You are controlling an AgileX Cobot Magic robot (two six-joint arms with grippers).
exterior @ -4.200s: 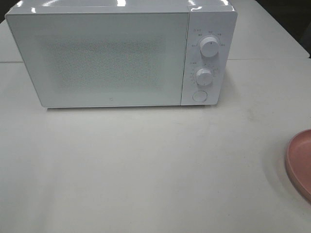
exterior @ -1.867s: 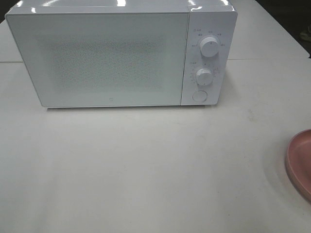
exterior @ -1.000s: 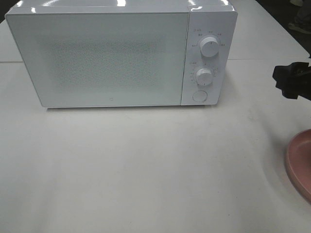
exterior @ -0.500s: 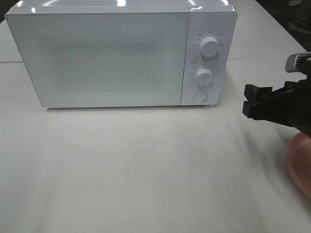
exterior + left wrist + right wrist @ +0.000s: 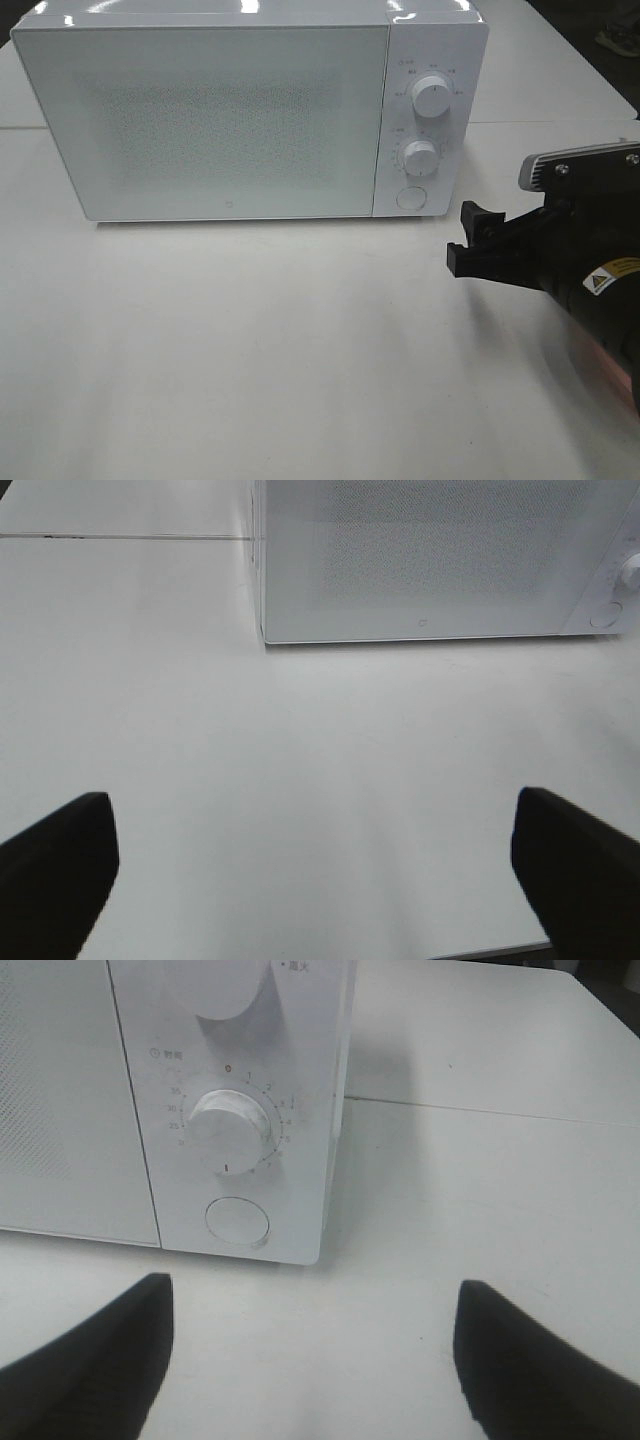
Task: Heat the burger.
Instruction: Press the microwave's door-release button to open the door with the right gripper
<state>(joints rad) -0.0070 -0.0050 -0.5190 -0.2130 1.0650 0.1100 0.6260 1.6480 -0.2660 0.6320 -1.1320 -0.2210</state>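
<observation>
Exterior high view: no burger is seen here or in either wrist view, so its place cannot be told; it may lie behind the closed door [image 5: 200, 120] of the microwave [image 5: 430, 30] or beyond the frames. The coming move is judged to turn on the lower knob of the control panel, between the round button and the upper knob [image 5: 432, 97]. The right gripper [image 5: 466, 238] is held above the table [image 5: 250, 350] with its fingers parted and nothing between them. It lies near the panel, off to the right and toward the front, so the lower knob is up and to the left of it, and nothing stands between the two. In the right wrist view the lower knob is framed straight ahead between the fingers. The left gripper [image 5: 312, 800], also spread wide and empty, is set well back from the door, so the right arm is the nearer one. Nothing is made out through the door's frosted, dotted face.
</observation>
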